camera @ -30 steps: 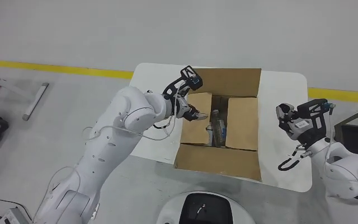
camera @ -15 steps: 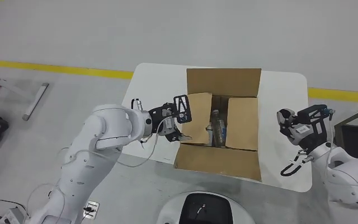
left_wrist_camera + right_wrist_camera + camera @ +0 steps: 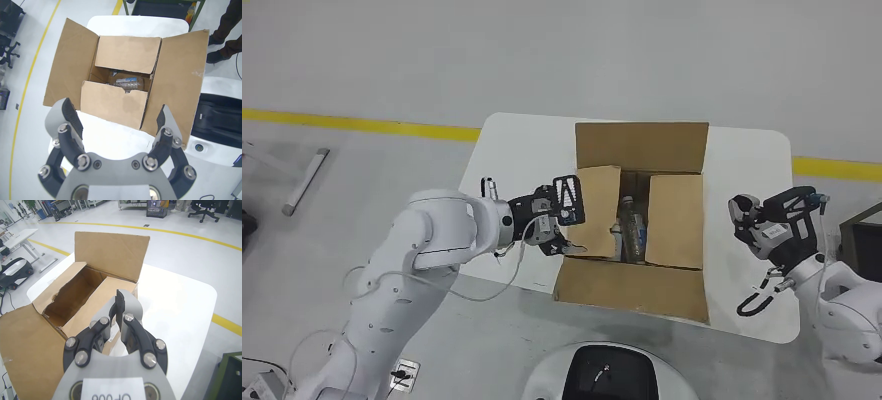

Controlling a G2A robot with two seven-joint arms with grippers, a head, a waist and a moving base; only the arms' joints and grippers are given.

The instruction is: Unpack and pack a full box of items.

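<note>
Top view: box (image 3: 677, 220) sits mid counter (image 3: 742, 160), mouth up, far flap standing, near flap spread out. Two side flaps fold in and hide most of inside. Clear bottle (image 3: 634, 228) lies flat in gap between them, long way running far to near. Left gripper (image 3: 116, 106) wide open, empty, just beside box's left side. Right gripper (image 3: 119, 298) pinched closed, empty, right of box. Second ago left gripper was up by far flap.

We saw the left tool (image 3: 116, 106) swing from the box's (image 3: 128, 47) far corner toward seven o'clock, beside its flap.
</note>
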